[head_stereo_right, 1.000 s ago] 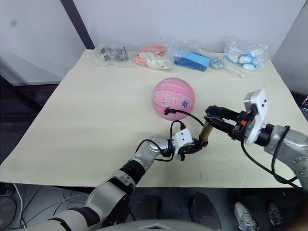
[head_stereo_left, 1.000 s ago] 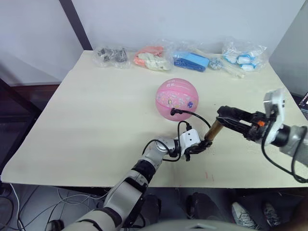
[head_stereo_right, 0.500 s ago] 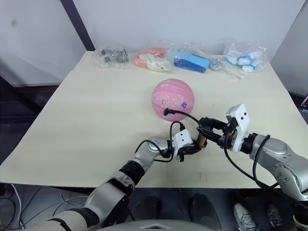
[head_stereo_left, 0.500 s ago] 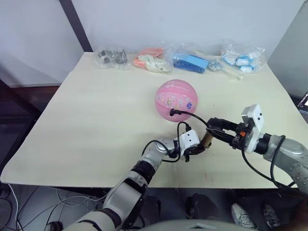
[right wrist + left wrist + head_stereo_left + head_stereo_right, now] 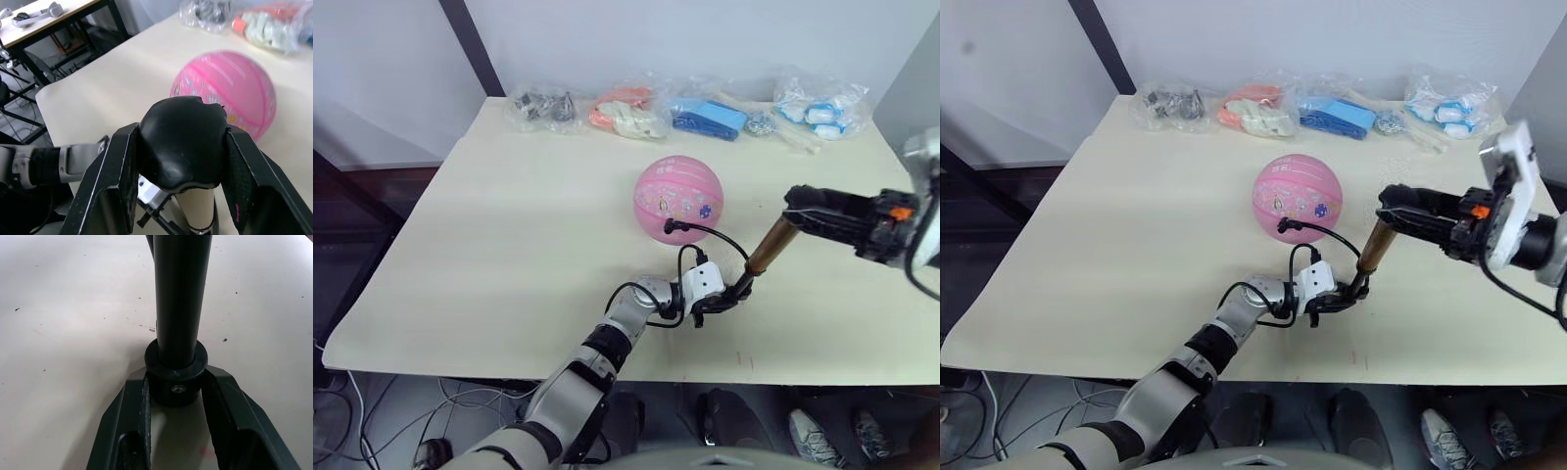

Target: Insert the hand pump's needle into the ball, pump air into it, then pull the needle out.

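Observation:
The pink ball (image 5: 677, 199) sits round near the table's middle. The pump's black hose (image 5: 710, 233) loops up to a small black fitting (image 5: 668, 227) pressed against the ball's near side; the needle itself is hidden. The hand pump (image 5: 767, 248) stands tilted, brass tube leaning right. My left gripper (image 5: 728, 295) is shut on its black bottom cap (image 5: 176, 377), low on the table. My right gripper (image 5: 799, 204) is shut on the black handle (image 5: 182, 142) at the top, to the right of the ball (image 5: 230, 88).
Along the table's back edge lie several clear bags: grey parts (image 5: 540, 106), pink-white items (image 5: 626, 113), blue items (image 5: 705, 116), blue-white items (image 5: 822, 106). The table's front edge (image 5: 607, 364) runs a little nearer me than my left gripper. A person's shoes (image 5: 813, 431) show below it.
The right gripper pushed the handle down toward the left gripper half a second ago, and has now drawn it back up and to the right. The left gripper and ball stayed put.

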Available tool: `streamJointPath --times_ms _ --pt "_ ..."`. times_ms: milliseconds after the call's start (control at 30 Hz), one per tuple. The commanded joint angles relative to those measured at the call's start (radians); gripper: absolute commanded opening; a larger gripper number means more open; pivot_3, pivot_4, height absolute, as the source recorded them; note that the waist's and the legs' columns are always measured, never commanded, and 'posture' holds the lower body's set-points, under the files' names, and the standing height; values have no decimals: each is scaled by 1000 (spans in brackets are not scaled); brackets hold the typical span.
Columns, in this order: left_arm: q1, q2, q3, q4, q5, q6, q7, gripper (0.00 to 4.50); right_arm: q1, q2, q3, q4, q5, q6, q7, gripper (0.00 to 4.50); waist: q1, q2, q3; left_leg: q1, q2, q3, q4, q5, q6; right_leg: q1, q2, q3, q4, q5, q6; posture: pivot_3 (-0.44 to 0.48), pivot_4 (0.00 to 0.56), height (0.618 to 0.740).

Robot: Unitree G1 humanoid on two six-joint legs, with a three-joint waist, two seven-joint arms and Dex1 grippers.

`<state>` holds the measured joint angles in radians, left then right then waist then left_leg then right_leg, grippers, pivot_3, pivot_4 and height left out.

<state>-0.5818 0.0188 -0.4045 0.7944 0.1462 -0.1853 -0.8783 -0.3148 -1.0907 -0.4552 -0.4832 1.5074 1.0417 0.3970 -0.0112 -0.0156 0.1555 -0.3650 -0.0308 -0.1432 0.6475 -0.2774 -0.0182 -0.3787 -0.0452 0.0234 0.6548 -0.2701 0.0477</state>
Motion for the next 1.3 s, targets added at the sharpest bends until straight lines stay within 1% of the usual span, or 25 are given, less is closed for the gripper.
streamJointPath --times_ms 33,133,200,333,367,500,567,667,700,767,900,933,1000,1133,1200,1300 --pt "50 33 -36 79 44 38 -15 1016 -77 -55 -125 23 76 -48 -67 1727 0 -1 1 0 0 0 0 0 0 0 0 0 0 0 0 0 150 740" --pt "50 33 -39 80 43 37 -17 1016 -99 -87 -126 24 81 -46 -77 1727 0 -1 1 -1 0 -1 0 0 0 0 0 -1 0 0 0 0 150 740" --pt "51 33 -41 79 43 37 -18 1016 -93 -83 -118 19 102 -50 -90 1727 0 -1 1 -2 0 0 0 0 0 -1 -1 -1 0 0 0 0 150 740" --pt "47 30 -41 83 43 37 -19 1016 18 -46 -61 -27 -14 -37 -55 1727 1 -3 0 -2 0 -1 0 0 0 -1 0 -1 0 0 0 0 150 740" --pt "46 30 -41 84 43 37 -19 1016 56 -19 -34 -30 -53 -50 -49 1727 1 -3 0 -1 0 -1 0 0 0 -1 0 -2 0 0 0 0 150 740" --pt "44 29 -41 87 43 35 -18 1016 170 56 49 -30 -178 -101 -8 1727 -1 -11 -6 3 0 -1 0 0 0 2 0 -1 0 -3 4 0 150 740" --pt "43 31 -40 88 42 34 -17 1016 199 97 96 -19 -225 -127 2 1727 -4 -15 -11 4 0 0 0 0 0 3 0 -1 0 -3 5 0 150 740" --pt "46 35 -38 86 42 33 -17 1015 223 187 185 0 -274 -162 -6 1727 -4 -18 -14 5 2 -1 -1 0 0 3 2 -1 0 -3 5 0 150 740" --pt "47 36 -38 86 43 33 -17 1016 227 202 198 1 -287 -166 -4 1727 -4 -18 -14 5 3 -1 0 0 0 3 3 -1 1 -3 5 0 150 740" --pt "48 36 -37 84 44 33 -17 1015 242 239 236 6 -334 -180 2 1726 -4 -14 -16 5 4 -1 0 0 0 3 6 0 1 -3 4 0 150 740" --pt "51 36 -36 82 44 35 -16 1015 269 328 368 71 -499 -233 13 1726 -4 -14 -18 6 6 -2 -1 0 0 3 8 0 1 -3 4 0 150 740" --pt "51 35 -35 81 43 35 -16 1015 282 339 410 89 -555 -249 24 1726 -4 -14 -18 6 6 -1 -1 0 0 3 8 0 1 -3 4 0 150 740" --pt "50 35 -35 81 43 35 -16 1015 301 359 454 108 -619 -270 41 1725 -5 -15 -21 6 6 -1 -1 0 0 3 8 1 1 -3 4 0 150 740" --pt "50 35 -34 79 42 37 -14 1015 310 394 448 94 -649 -293 63 1725 -6 -14 -23 7 6 -1 -1 0 0 3 8 1 1 -3 4 0 150 740" --pt "52 37 -34 76 42 39 -16 1015 289 391 399 48 -626 -298 71 1725 -6 -14 -23 7 6 -1 -1 0 0 3 8 1 1 -3 4 0 150 740" --pt "55 37 -36 75 43 38 -17 1015 224 340 293 -10 -544 -257 64 1725 -5 -10 -20 6 6 -1 -1 0 0 3 8 1 1 -3 4 0 150 740"
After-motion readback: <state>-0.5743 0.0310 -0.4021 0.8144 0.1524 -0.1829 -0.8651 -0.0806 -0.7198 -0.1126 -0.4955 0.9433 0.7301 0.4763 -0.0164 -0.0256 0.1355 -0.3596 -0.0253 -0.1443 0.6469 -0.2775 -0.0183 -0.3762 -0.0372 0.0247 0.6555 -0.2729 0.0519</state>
